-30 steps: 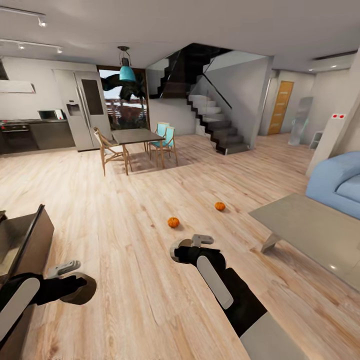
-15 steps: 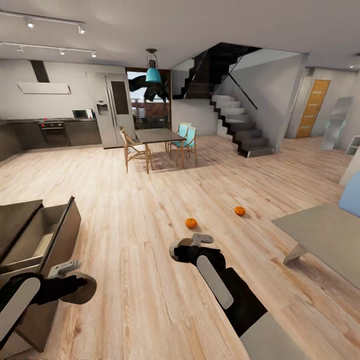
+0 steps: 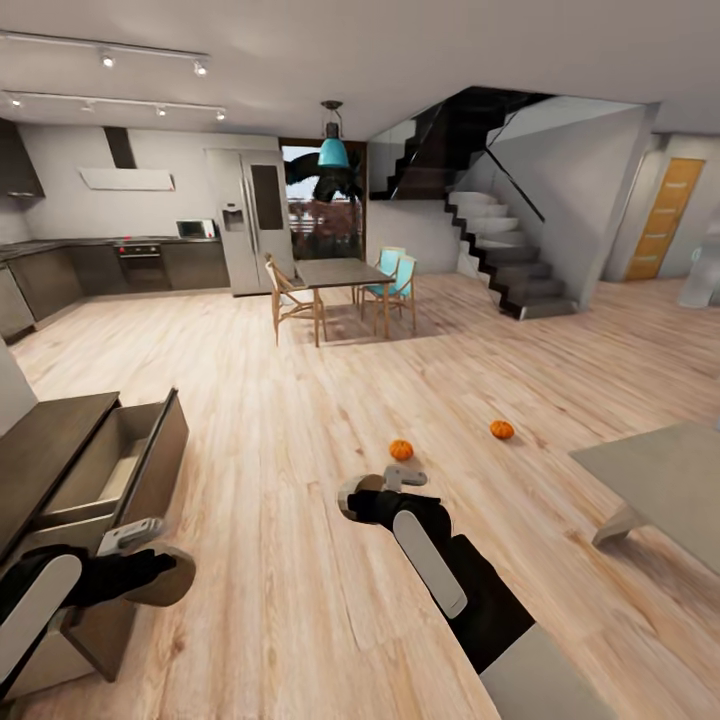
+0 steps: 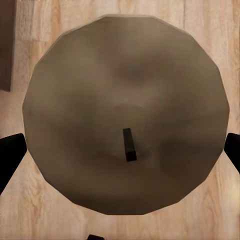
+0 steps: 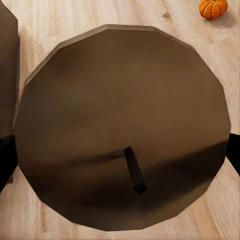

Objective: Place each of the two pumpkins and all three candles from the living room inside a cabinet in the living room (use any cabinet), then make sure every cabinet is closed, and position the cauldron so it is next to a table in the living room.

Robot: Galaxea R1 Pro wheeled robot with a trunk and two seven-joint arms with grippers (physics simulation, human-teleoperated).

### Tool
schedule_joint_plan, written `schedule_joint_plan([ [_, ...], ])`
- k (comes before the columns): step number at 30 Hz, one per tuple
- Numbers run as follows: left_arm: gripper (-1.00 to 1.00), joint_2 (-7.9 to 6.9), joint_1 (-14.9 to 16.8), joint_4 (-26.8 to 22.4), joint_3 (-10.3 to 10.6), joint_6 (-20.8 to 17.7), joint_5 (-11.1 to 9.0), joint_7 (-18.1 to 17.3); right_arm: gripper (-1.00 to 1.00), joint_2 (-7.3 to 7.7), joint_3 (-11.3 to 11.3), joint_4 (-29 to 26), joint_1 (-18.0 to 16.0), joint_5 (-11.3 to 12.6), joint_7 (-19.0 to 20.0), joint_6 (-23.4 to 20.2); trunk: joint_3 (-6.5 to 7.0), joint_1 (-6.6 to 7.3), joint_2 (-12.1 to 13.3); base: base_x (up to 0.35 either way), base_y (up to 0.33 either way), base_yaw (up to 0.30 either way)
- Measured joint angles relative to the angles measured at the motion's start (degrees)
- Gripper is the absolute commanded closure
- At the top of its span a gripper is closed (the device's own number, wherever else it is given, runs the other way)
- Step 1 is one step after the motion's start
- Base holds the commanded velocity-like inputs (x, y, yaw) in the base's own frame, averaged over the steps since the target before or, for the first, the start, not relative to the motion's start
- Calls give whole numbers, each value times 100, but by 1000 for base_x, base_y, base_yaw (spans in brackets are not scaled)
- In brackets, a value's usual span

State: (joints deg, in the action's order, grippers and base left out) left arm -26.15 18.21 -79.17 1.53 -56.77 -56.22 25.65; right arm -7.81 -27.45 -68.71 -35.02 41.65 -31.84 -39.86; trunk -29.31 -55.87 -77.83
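Head view has swung left since the earlier frames: the kitchen wall now fills more of the far left, the blue sofa has left the right edge, and more of the cabinet (image 3: 70, 470) shows at lower left. The things themselves have not moved on the floor (image 3: 260, 600).

Count: two pumpkins, one (image 3: 401, 450) just beyond my right gripper (image 3: 385, 490), the other (image 3: 501, 429) further right, near the corner of the low grey table (image 3: 660, 480). Both lie on bare floor, well apart from the cabinet. The cabinet has one drawer (image 3: 125, 470) pulled open, beige inside.

Two candles are in hand. My left gripper (image 3: 150, 560) is clamped on one candle (image 4: 125, 115), a dark finger (image 4: 10, 155) at each side, wick visible on top. My right gripper grips the second candle (image 5: 120, 130) in the same manner; one pumpkin (image 5: 213, 8) lies on the floor beyond it.

One dining table (image 3: 335, 272) with chairs stands at mid-room.
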Motion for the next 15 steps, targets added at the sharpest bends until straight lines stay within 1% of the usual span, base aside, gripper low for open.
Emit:
schedule_joint_plan([
  [4, 100, 0, 0, -88, 38, -5, -7, 0, 100, -1, -2, -2, 0, 0, 0, 0, 9, 0, 0, 0, 0, 280],
  [15, 100, 7, -1, -130, 46, -5, -42, -4, 100, -2, -9, -2, 1, 2, 0, -1, 35, 0, 0, 0, 0, 281],
])
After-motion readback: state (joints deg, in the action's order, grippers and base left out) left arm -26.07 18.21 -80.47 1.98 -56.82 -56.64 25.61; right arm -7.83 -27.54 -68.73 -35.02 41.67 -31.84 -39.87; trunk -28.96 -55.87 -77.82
